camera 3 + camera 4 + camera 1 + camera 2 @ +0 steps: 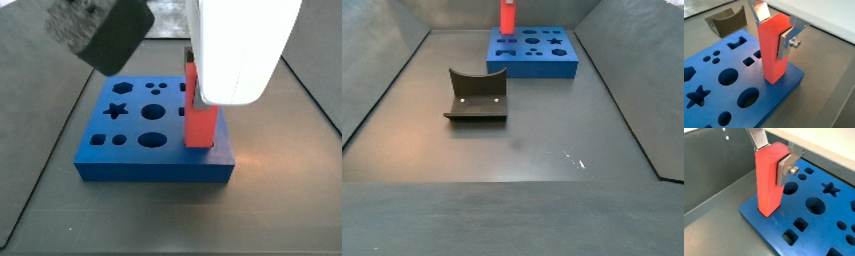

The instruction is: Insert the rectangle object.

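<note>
Fingers (789, 44) of the gripper (774, 30) clamp the upper part of the rectangle object (775, 50), pads pressed to its sides; it stands upright with its foot in a corner hole of the blue block (724, 95); a dark grey curved piece (476, 96) lies well apart on the desk (516, 170).

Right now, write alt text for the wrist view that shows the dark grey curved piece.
The gripper holds the red rectangle object upright, its lower end at the corner of the blue block with shaped holes. The dark grey curved piece sits beyond the block on the grey floor.
</note>
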You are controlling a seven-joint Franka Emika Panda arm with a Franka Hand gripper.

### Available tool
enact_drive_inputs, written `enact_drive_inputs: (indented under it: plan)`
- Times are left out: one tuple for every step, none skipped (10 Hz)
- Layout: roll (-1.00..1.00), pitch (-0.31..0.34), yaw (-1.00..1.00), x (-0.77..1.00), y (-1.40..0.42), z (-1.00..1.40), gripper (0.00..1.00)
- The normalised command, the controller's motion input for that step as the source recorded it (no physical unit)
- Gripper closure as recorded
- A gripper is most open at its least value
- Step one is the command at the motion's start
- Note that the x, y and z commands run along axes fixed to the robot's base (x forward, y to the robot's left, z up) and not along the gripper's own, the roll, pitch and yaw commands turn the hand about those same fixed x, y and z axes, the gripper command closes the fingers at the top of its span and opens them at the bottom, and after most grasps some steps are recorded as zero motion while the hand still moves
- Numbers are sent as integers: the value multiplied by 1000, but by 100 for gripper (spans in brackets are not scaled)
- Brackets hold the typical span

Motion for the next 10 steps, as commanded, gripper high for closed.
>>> enact_drive_inputs:
  plan:
    - [-44, 0, -43, 0, 0, -257, 100]
    - [-57, 0, -49, 0, 0, -254, 100]
    - [-41, 0, -34, 0, 0, -251, 100]
    - [-26, 10, -71, 17, 0, -277, 100]
    - [0, 49, -94, 80, 0, -197, 100]
    - [0, 31, -91, 54, 0, -129, 100]
    - [0, 0, -77, 0, 0, -171, 100]
    - [-39, -51, -14, 0, 0, -23, 100]
    - [-14, -27, 0, 0, 0, -11, 100]
    - [0, 0, 0, 0, 0, 0, 100]
